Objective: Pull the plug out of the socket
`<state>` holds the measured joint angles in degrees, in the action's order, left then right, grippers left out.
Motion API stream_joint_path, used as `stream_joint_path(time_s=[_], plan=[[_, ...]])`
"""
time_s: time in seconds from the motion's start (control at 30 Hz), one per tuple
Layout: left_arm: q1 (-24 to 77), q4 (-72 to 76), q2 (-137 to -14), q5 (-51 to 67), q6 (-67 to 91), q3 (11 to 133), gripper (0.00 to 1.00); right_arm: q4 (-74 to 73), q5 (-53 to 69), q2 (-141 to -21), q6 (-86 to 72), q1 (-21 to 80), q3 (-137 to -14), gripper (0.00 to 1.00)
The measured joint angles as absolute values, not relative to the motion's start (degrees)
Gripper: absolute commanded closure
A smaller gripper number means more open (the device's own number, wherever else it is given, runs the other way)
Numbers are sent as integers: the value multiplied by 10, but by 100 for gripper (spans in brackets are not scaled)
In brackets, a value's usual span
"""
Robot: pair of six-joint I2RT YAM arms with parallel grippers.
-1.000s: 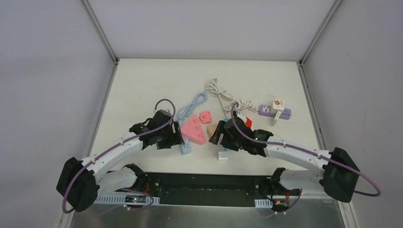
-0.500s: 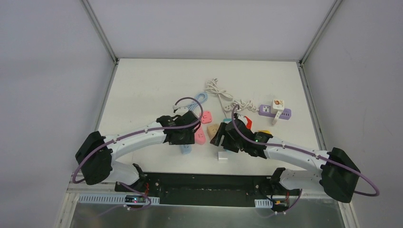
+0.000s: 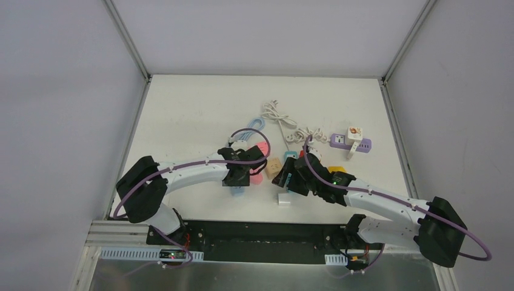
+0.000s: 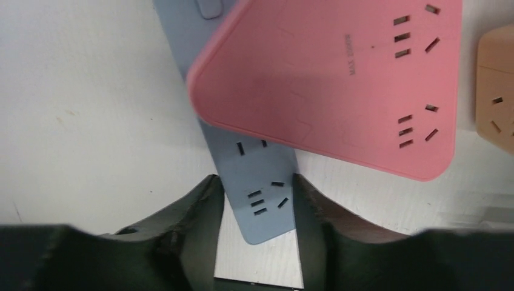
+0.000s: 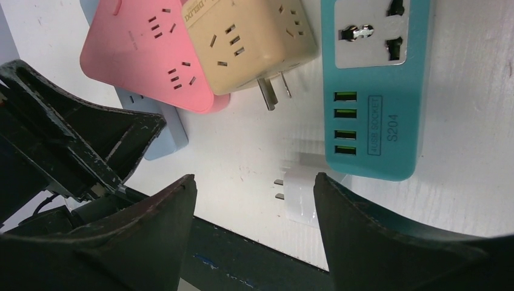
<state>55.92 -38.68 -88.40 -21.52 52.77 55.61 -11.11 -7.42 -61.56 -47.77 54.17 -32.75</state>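
Note:
A pink triangular socket block (image 4: pixel 339 79) lies on top of a light blue power strip (image 4: pixel 257 182). My left gripper (image 4: pixel 254 179) has its fingers on both side edges of the strip's near end, below the pink block; in the top view it (image 3: pixel 239 183) sits over that end of the strip (image 3: pixel 237 191). My right gripper (image 5: pixel 254 179) is open and empty above the table. A loose white plug adapter (image 5: pixel 300 194) lies by its right finger, and a beige cube adapter (image 5: pixel 248 42) with bare prongs stands beside the pink block (image 5: pixel 151 54).
A teal USB power strip (image 5: pixel 376 91) lies right of the beige cube. A purple strip (image 3: pixel 363 146) with a white cube adapter (image 3: pixel 354 133) sits at the right. White cable (image 3: pixel 279 115) and blue cable (image 3: pixel 251 128) coil behind. The table's near edge (image 5: pixel 242 248) is under my right gripper.
My left arm has swung right and forward, from left of the pink block to over the blue strip's end. My right gripper has shifted slightly right.

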Motion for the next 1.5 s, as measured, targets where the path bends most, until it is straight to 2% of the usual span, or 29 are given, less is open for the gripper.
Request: stream_joint_path(time_s=[0.13, 0.33, 0.7, 0.83, 1.0, 1.17, 1.3, 1.4, 1.5], plan=[[559, -369, -861, -223, 534, 535, 69, -103, -65, -616, -477, 541, -328, 27], [559, -279, -764, -227, 562, 422, 71, -36, -35, -637, -490, 541, -321, 28], [558, -161, -676, -228, 615, 306, 73, 95, 15, -825, -561, 541, -362, 27], [558, -134, -654, -228, 626, 278, 73, 149, 26, -872, -587, 541, -382, 25], [548, -111, -628, -223, 633, 251, 73, 213, 34, -921, -619, 541, -389, 28], [536, -102, -609, -212, 635, 238, 72, 276, 39, -959, -642, 541, -388, 39], [525, -108, -588, -203, 635, 229, 68, 337, 56, -973, -649, 539, -377, 62], [517, -125, -572, -199, 630, 230, 61, 404, 71, -979, -662, 538, -368, 77], [513, -160, -555, -195, 619, 239, 52, 456, 78, -989, -667, 542, -361, 87]])
